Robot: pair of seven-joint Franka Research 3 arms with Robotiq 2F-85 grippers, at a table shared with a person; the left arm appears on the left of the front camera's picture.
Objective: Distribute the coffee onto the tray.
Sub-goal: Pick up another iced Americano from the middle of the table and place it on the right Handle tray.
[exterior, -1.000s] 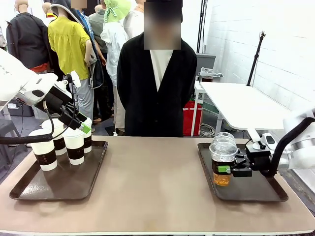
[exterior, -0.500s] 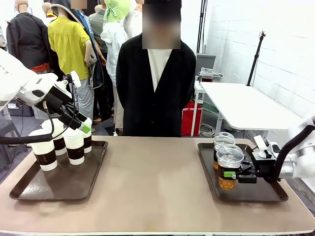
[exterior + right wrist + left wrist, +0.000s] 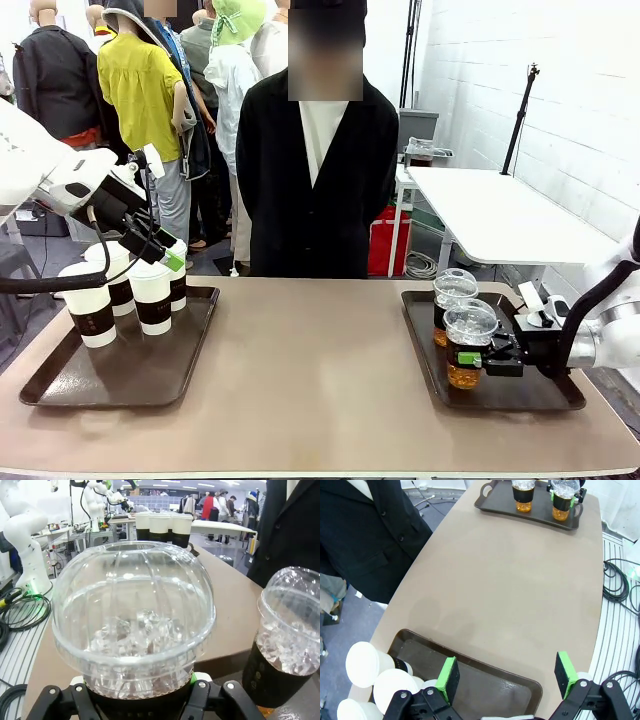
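Note:
Several white-lidded paper cups [image 3: 152, 297] with dark brown sleeves stand on the left tray [image 3: 60, 385]. My left gripper [image 3: 165, 258] hovers just above them, open; in the left wrist view its green pads [image 3: 448, 680] are wide apart over the tray [image 3: 485, 690], with the cups [image 3: 367, 657] at lower left. My right gripper [image 3: 465, 355] is shut on the sleeve of a clear dome-lidded cup [image 3: 468, 345] of amber drink, low over the right tray [image 3: 540, 395]. A second clear cup [image 3: 453, 295] stands just behind it. In the right wrist view the held cup [image 3: 135, 625] looms close, the other cup [image 3: 290, 640] to its right.
A person in a black jacket [image 3: 318, 180] stands at the far edge of the table, hands out of sight. The bare tan tabletop [image 3: 310, 370] stretches between the two trays. The left tray's near half holds nothing.
My right gripper has carried the clear cup a little to the right and toward the near side of the right tray, and lower. The left arm has not moved.

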